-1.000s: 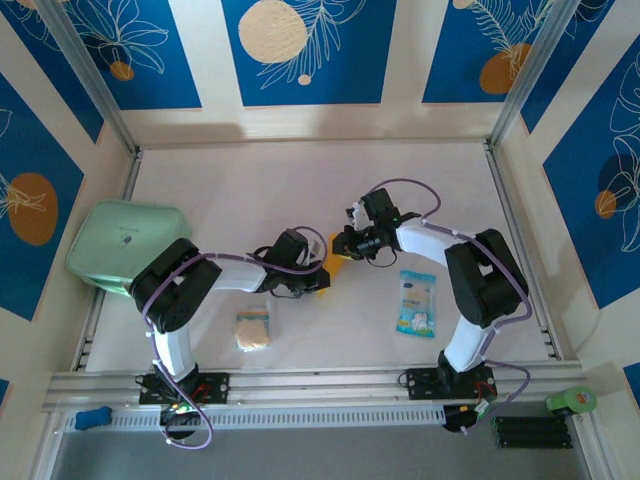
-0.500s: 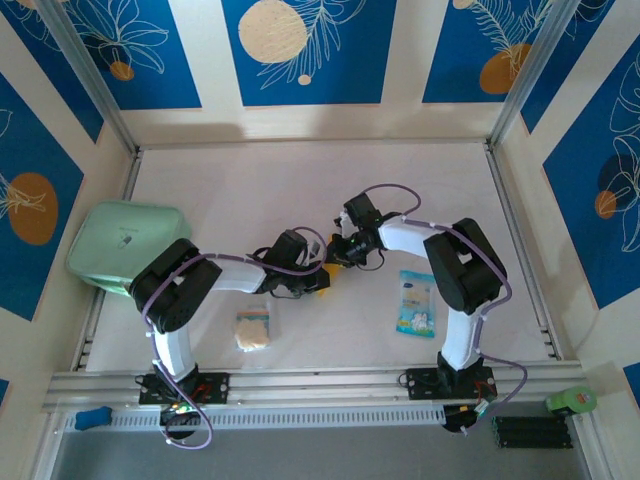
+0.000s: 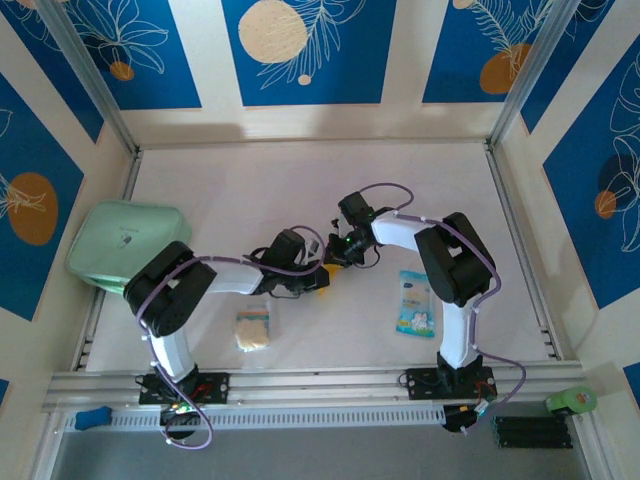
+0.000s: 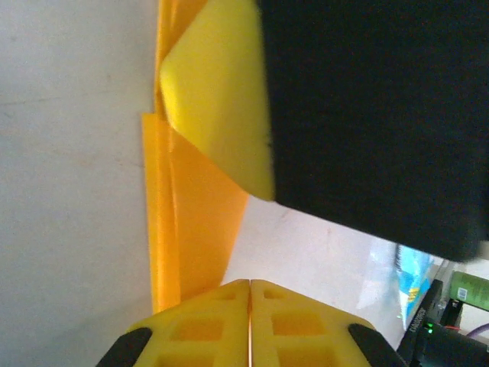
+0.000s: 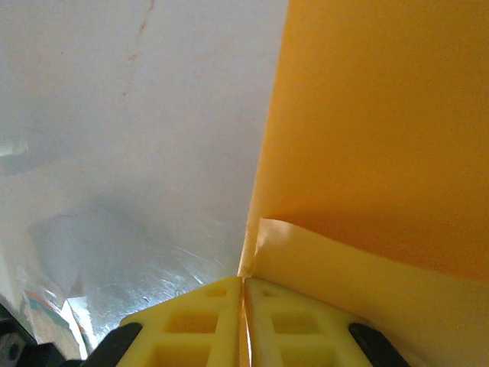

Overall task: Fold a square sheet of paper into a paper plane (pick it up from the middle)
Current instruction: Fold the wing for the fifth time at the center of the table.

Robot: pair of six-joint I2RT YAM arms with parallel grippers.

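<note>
Thin orange-yellow square sheet of paper (image 4: 191,222): lying creased at the centre of the white bench (image 3: 250,190).
Right claw (image 5: 243,284): pinching the sheet's edge, pads pressing together.
Left claw (image 4: 250,289): pads pressing together, sitting just beside the sheet.

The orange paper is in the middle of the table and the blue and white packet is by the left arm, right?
No. The blue-and-white packet lies by the right arm, not the left; the top external view shows it. The orange paper is in the middle of the table.
</note>
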